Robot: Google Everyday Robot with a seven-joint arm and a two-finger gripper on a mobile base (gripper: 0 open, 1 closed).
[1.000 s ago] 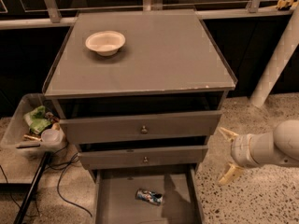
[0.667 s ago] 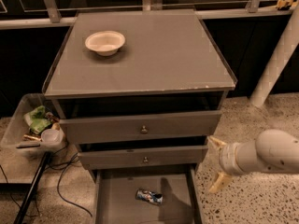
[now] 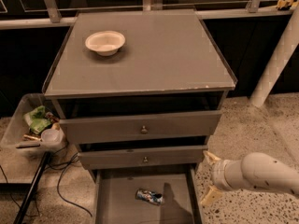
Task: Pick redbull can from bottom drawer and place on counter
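The can (image 3: 149, 196) lies on its side on the floor of the open bottom drawer (image 3: 117, 202), small, shiny, blue and silver. Right of the can, outside the drawer wall, the gripper (image 3: 209, 177) hangs empty, fingers spread wide. The step looks like the reach: next it must swing left and dip over the can. Beyond the can, the counter (image 3: 154, 59) holds a white bowl (image 3: 105, 42).
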